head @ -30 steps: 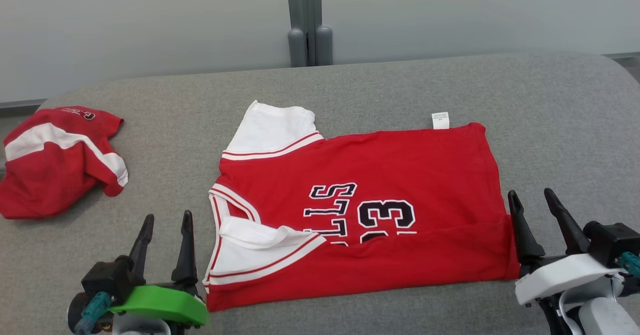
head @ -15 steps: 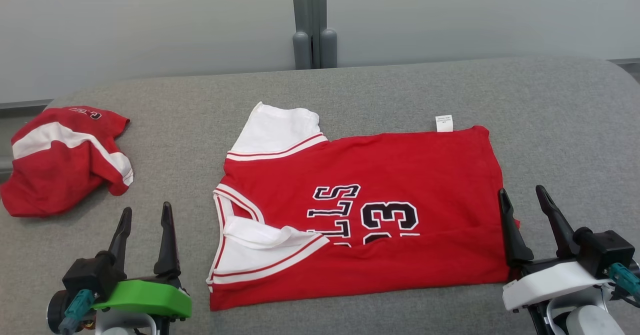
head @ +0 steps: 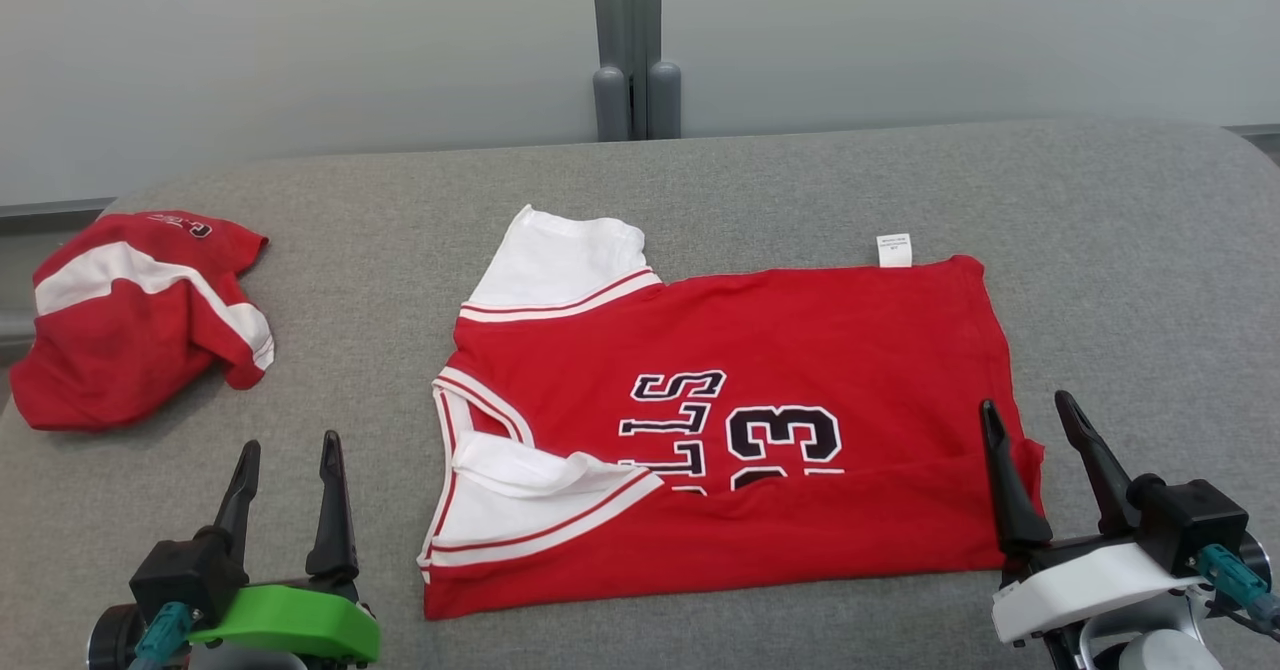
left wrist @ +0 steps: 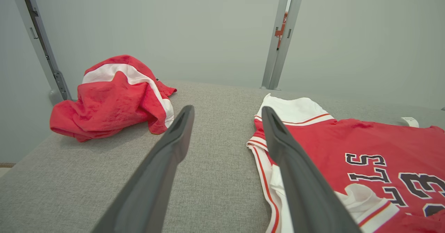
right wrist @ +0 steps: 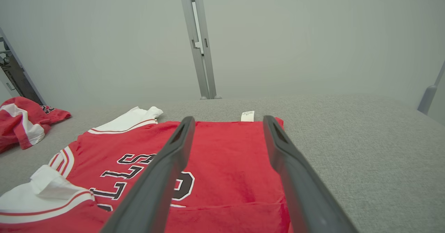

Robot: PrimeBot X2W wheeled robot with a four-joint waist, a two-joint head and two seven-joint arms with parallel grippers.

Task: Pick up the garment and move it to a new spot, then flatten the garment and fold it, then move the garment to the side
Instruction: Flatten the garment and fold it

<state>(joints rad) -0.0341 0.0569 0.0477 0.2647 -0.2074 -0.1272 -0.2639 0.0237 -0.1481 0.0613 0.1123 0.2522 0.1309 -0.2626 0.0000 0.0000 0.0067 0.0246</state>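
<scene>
Black and slim, the two fingers of the left gripper [head: 288, 442] stand wide apart with nothing between them, above bare grey cloth at the near left of the table [head: 1100, 250]. A green shell sits behind these fingers. The right gripper [head: 1026, 402], backed by a white shell, is spread just as wide and is empty too. In the head view its inner finger crosses the right-hand edge of the shirt [head: 760, 350] and its outer finger stands over the bare table beside it; whether either finger touches the cloth I cannot tell. The shirt lies flat in the middle of the table, between the two grippers, turned sideways with the neck toward the robot's left and the hem toward its right. It is red with white sleeves trimmed in red stripes, and black letters and a number outlined in white run across it. Its near long edge is folded up over the front and hides the lower part of the print; the near sleeve is tucked in over the chest, and the far sleeve spreads out flat. A small white label [head: 894, 250] sticks out from the far edge near the hem corner. Well apart at the far left lies a crumpled red and white heap [head: 120, 350] of clothing. Behind the table rises a grey post [head: 635, 50] against a pale wall [head: 300, 50].
</scene>
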